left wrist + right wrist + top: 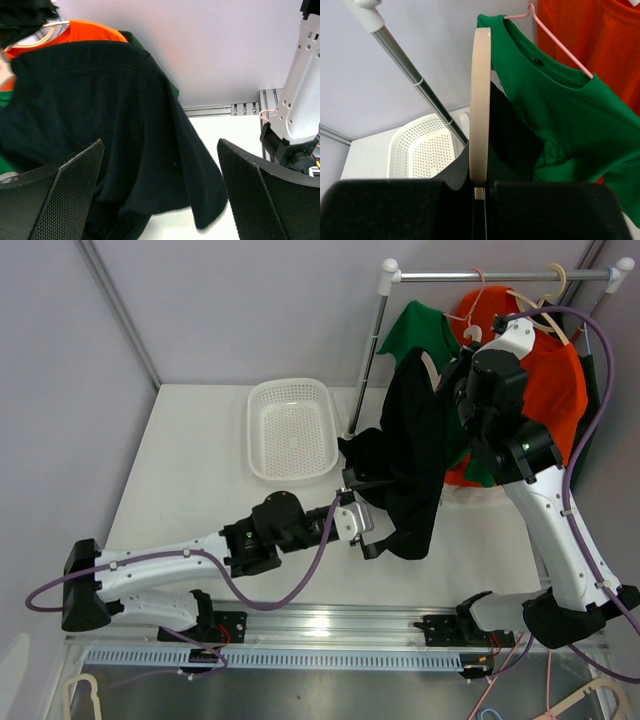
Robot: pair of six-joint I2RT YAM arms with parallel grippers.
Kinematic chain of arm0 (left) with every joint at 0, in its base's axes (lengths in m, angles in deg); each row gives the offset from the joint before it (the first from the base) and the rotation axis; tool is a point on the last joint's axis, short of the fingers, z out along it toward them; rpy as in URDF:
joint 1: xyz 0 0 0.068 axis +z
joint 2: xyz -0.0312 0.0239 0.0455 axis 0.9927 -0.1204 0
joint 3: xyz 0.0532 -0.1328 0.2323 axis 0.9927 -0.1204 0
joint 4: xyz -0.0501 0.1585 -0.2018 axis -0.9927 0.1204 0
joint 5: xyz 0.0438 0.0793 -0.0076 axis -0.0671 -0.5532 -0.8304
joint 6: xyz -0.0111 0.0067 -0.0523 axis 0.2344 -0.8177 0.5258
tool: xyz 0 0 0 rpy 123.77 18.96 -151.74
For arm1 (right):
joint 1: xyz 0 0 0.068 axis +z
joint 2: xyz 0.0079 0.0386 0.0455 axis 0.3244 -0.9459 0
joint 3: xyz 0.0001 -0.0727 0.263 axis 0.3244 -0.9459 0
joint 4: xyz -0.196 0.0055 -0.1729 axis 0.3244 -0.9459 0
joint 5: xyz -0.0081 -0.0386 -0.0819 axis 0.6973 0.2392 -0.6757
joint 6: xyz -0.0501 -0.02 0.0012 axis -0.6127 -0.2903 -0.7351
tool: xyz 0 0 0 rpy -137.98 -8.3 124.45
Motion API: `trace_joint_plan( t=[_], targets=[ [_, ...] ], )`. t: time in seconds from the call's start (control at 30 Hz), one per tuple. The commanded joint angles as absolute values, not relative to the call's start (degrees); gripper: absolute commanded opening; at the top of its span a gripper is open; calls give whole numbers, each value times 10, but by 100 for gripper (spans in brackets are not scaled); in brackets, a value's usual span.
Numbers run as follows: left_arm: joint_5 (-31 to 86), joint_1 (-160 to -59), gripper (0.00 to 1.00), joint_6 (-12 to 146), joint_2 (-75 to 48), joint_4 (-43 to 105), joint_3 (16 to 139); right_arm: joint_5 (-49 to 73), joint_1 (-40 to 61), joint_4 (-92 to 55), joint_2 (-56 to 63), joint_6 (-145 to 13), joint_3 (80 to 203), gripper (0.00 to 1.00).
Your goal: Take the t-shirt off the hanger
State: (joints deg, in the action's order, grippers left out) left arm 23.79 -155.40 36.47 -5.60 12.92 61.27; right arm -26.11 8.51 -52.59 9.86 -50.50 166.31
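Barely underway: right gripper [479,192] has its jaws pinched on the hanger [480,100], the shirt [415,460] not yet off it, and left gripper [160,145] hovers by the hem, jaws wide, holding nothing.

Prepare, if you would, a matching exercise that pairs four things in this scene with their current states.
1 left gripper
2 right gripper
3 green t-shirt
4 white basket

A stands on the table
B open, facing the black t-shirt
C shut on the beige hanger
D hangs from the rail

Pairs: 1-B, 2-C, 3-D, 4-A.
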Motion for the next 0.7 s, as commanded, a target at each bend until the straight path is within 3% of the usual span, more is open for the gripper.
trace_joint_plan(
  t=[0.0, 0.3, 0.43, 0.5, 0.67],
  targets=[
    [249, -1565, 100, 362, -83, 77, 647, -255, 94, -473, 119, -495, 1674, 0],
    [197, -1589, 96, 388, -165, 41, 669, -247, 103, -464, 110, -502, 1687, 0],
    [142, -1592, 70, 436, -199, 70, 697, -249, 109, -453, 110, -509, 1689, 0],
    [107, -1605, 63, 432, -215, 56, 695, -251, 109, -451, 106, -513, 1693, 0],
    [-6, -1626, 15, 403, -231, 23, 691, -253, 112, -448, 103, -517, 1700, 0]
  ],
)
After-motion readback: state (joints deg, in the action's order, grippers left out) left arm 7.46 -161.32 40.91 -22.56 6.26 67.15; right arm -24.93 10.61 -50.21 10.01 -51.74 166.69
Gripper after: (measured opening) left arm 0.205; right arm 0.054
